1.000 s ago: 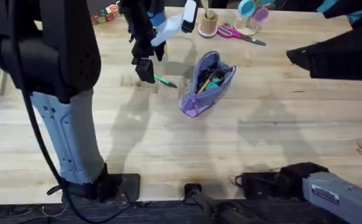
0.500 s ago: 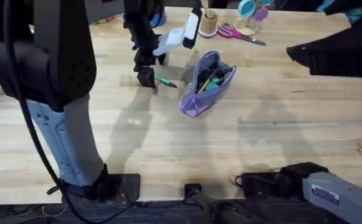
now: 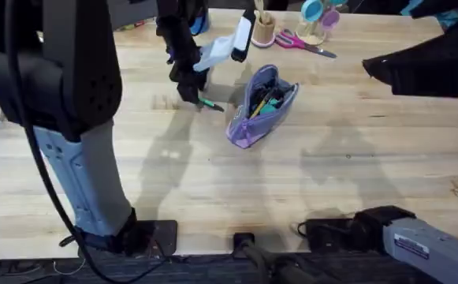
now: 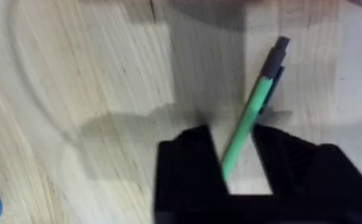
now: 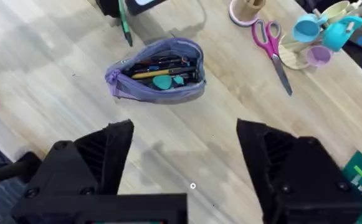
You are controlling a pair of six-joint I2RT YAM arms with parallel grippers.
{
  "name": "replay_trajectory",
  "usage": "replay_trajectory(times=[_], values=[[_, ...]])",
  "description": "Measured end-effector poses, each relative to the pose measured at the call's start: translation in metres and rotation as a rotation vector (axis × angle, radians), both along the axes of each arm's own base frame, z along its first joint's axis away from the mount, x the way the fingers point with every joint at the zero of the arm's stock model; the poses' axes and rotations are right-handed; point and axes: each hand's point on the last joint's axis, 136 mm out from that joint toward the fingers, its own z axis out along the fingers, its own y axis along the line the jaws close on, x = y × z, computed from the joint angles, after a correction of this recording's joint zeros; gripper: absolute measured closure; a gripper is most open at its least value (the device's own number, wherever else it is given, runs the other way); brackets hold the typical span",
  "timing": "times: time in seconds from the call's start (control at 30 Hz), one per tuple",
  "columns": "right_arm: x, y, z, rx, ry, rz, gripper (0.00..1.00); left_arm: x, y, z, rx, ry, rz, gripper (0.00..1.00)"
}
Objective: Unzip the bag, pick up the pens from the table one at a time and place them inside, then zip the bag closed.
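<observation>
The lavender bag (image 3: pixel 262 101) lies unzipped at the table's (image 3: pixel 331 173) middle back, with a yellow-tan pen (image 5: pixel 149 73) and other small items inside it. The green pen (image 3: pixel 210 103) lies on the wood just left of the bag. My left gripper (image 3: pixel 191 93) is down over that pen's left end. In the left wrist view the green pen (image 4: pixel 249 118) runs between the two black fingers (image 4: pixel 187 165), and the left gripper (image 4: pixel 233 165) is open around it. My right gripper (image 5: pixel 187 168) hovers wide open high above the table, right of the bag (image 5: pixel 159 71).
Pink-handled scissors (image 3: pixel 303 43), a wooden cup (image 3: pixel 262 30) and a stand with teal and purple cups (image 3: pixel 315 16) line the far edge. The right arm (image 3: pixel 418 71) hangs dark over the right side. The near half of the table is bare wood.
The left gripper has come down onto the green pen's end. The bag and the right arm have stayed put.
</observation>
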Motion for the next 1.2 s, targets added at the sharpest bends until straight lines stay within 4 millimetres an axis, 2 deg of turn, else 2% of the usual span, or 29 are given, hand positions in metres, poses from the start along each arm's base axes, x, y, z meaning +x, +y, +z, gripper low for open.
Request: replay_trajectory(times=[0.07,0.13,0.47,0.67,0.77,0.93,1.07,1.2], values=[[0.000,0.000,0.000,0.000,0.000,0.000,0.006,-0.004,0.001,0.000,0.004,0.016,0.002,0.817],[0.000,0.000,0.000,0.000,0.000,0.000,0.005,-0.006,0.001,0.001,0.004,0.024,0.003,0.931],[0.000,0.000,0.000,0.000,0.000,0.000,0.005,-0.008,0.001,0.003,-0.010,0.042,0.017,0.956],[0.000,0.000,0.000,0.002,0.001,-0.003,0.006,-0.016,0.001,0.009,0.021,0.158,0.092,0.962],[0.001,0.000,0.001,0.003,-0.003,-0.003,0.006,-0.005,-0.006,0.027,0.001,0.159,0.159,0.962],[0.005,0.001,0.004,0.006,-0.026,-0.003,0.005,0.014,-0.022,0.077,-0.037,0.124,0.321,0.961],[0.006,0.001,0.006,0.007,-0.035,-0.003,0.005,0.013,-0.041,0.105,-0.058,0.131,0.432,0.961],[0.009,-0.001,0.007,-0.003,-0.046,-0.014,0.005,0.007,-0.070,0.122,-0.092,0.150,0.505,0.961]])
